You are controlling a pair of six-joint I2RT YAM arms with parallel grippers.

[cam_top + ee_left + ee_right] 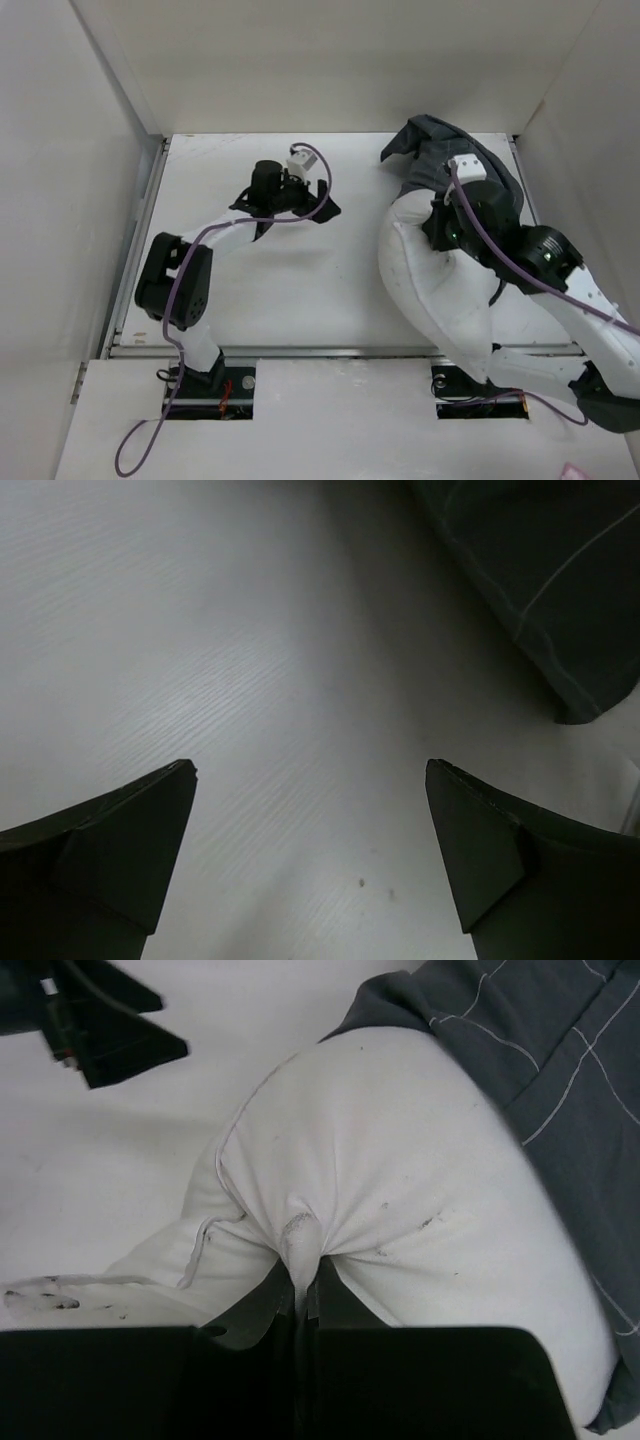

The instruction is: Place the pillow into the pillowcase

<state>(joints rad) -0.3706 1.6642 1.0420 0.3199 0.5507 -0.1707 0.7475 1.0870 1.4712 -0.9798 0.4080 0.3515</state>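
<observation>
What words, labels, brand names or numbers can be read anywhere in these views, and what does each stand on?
None: no text is readable in any view.
The pillow carries only small dark specks.
The pillowcase carries only thin light grid lines.
The table shows no printing or sign.

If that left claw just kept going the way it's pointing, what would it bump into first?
Probably the bare table: the open left claw tilts down towards it. The dark pillowcase lies further ahead, off to the side, though depth is hard to judge.
</observation>
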